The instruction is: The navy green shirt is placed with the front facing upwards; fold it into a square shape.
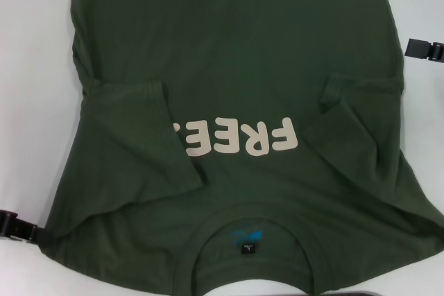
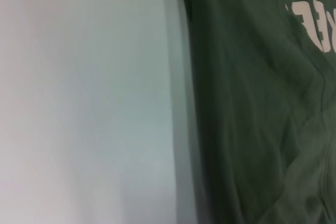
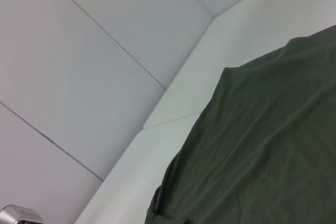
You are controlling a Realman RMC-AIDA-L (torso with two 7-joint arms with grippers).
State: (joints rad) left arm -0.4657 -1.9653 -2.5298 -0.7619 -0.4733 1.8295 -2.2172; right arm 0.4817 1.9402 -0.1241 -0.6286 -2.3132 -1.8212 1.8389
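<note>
Head view, catalogued left to right, all positions given relative to the cream "FREE!" lettering (image 1: 236,136).

1. Left gripper (image 1: 15,227): black, at the frame edge, well left of the lettering and nearer the robot, just beside the shirt's shoulder corner. Whether its fingers are wide or narrow cannot be told, nor whether they hold any of the shirt's fabric.

2. Left sleeve (image 1: 149,136): already folded inward, lying flat on the chest, its edge covering the last character of the lettering.

3. Navy green shirt (image 1: 229,46): dark olive, spread front-up on the white table (image 1: 31,46). Its collar (image 1: 250,247), with a small black label, lies on the robot's side of the lettering; the hem runs out of frame beyond it. The left wrist view shows the shirt's side edge against bare table.

4. Right sleeve (image 1: 361,109): also turned inward, just right of the lettering, more creased than its counterpart.

5. Right gripper (image 1: 424,49): black, right of the lettering and farther from the robot, at the shirt's side edge. Finger opening cannot be told.

Handling, by judgement: light, soft, limp cotton that will sag and wrinkle when lifted and drag on the table. Best taken by pinching edges, likely the shoulder corners beside the collar or the side seams, both sides together, to carry the fold across evenly.
</note>
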